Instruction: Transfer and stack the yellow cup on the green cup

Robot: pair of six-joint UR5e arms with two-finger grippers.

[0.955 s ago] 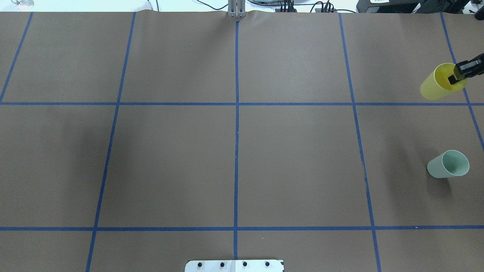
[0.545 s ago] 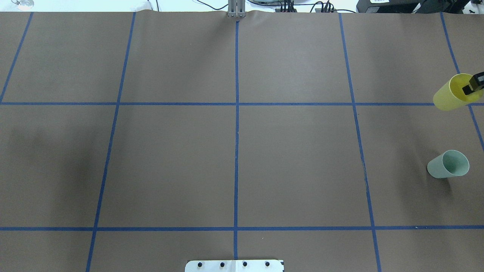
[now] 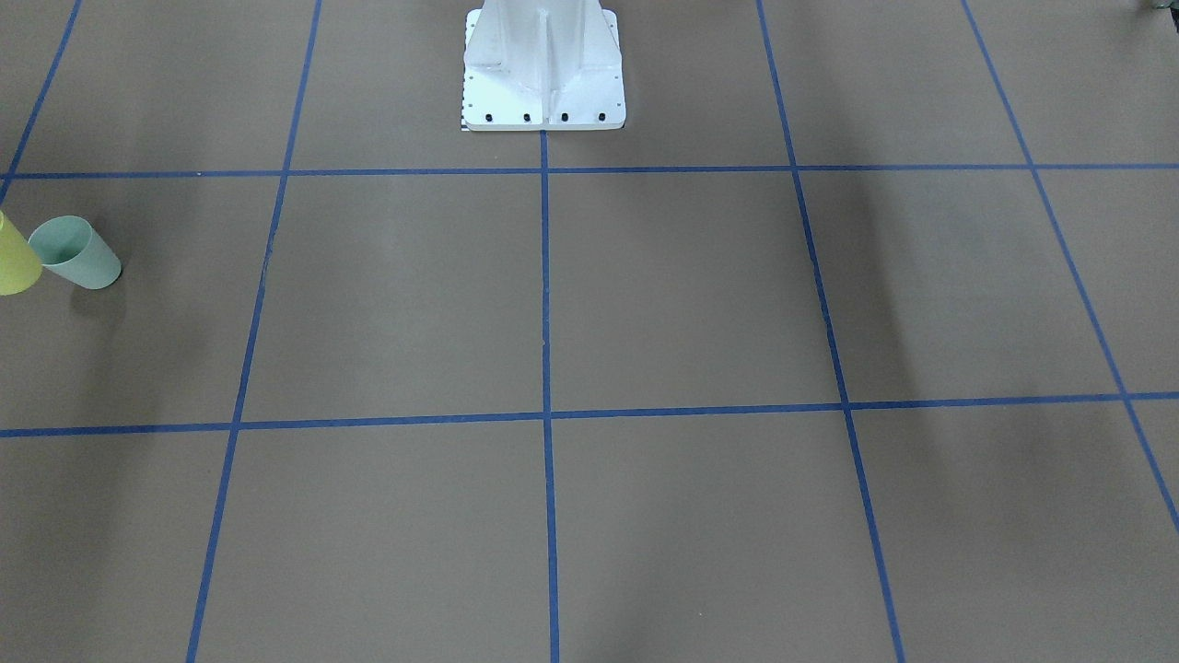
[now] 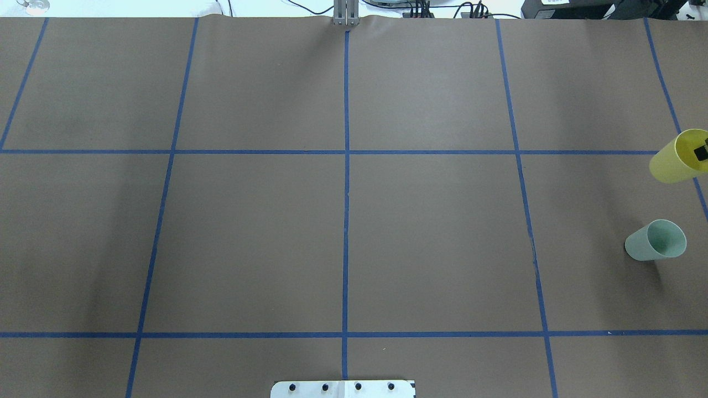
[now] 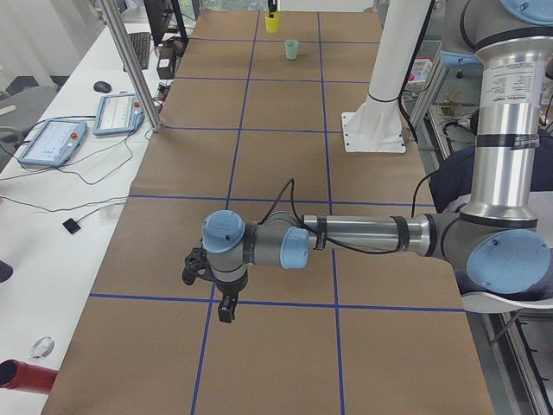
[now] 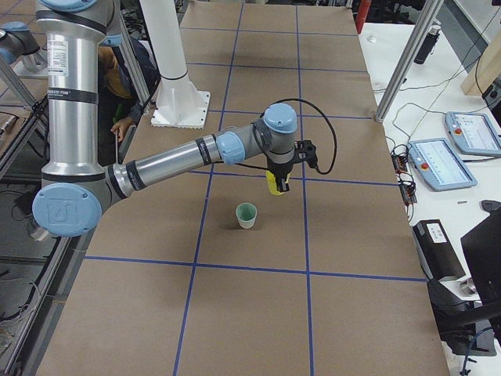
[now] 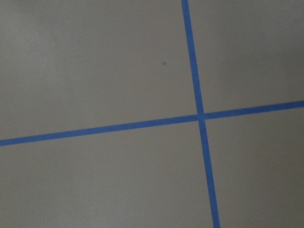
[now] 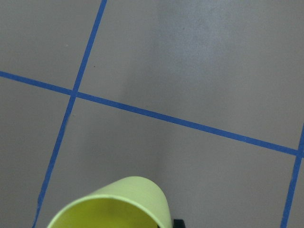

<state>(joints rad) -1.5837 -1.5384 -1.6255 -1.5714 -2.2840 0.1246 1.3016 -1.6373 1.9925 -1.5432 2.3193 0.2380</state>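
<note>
The yellow cup (image 4: 672, 165) hangs upright above the table at the far right edge of the overhead view, rim toward the edge. My right gripper (image 4: 702, 153) is shut on its rim, with one black finger inside the cup. The exterior right view shows the yellow cup (image 6: 272, 186) under the right gripper (image 6: 277, 174); the right wrist view shows its rim (image 8: 114, 202). The green cup (image 4: 655, 241) stands upright on the table nearer the robot, apart from the yellow one, and also shows from the front (image 3: 75, 253). My left gripper (image 5: 226, 307) hovers over the table far from both cups; I cannot tell whether it is open.
Brown paper with a blue tape grid covers the table (image 4: 343, 221). The white robot base (image 3: 543, 74) stands at the middle of the robot's side. Tablets and cables (image 6: 438, 160) lie on the side bench beyond the far table edge.
The right gripper has carried the yellow cup toward the robot's side and further right in the overhead view, closer to the green cup. The green cup has not moved.
</note>
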